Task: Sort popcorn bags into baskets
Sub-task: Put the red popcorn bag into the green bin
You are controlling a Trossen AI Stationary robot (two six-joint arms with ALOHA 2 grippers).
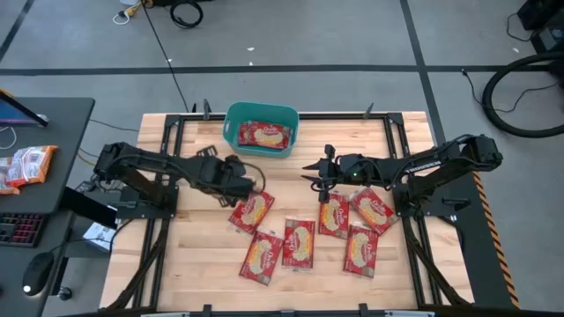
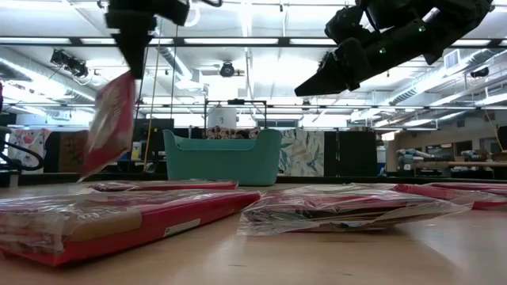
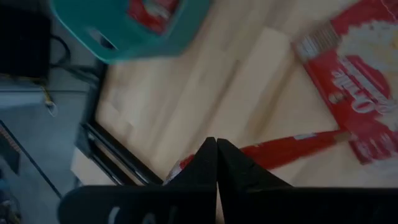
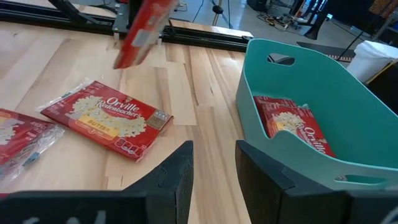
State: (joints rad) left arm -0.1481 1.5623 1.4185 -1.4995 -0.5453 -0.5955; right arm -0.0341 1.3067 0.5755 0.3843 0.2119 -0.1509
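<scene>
Now the left gripper (image 1: 249, 187) holds one popcorn bag (image 2: 111, 123) lifted, ready for the basket (image 1: 261, 115) ahead, while the right gripper (image 1: 322, 176) waits open.

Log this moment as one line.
left gripper: shut on bag, lifted | right gripper: open, empty | basket: bag inside

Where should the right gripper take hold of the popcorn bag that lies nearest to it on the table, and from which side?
The right gripper hangs open, high and off to the basket side of the popcorn bag, which lies flat on the wooden table. I would move over it, come straight down and pinch its short end nearest the teal basket: a flat packet offers only thin edges, and that end seems free of neighbouring bags.
</scene>
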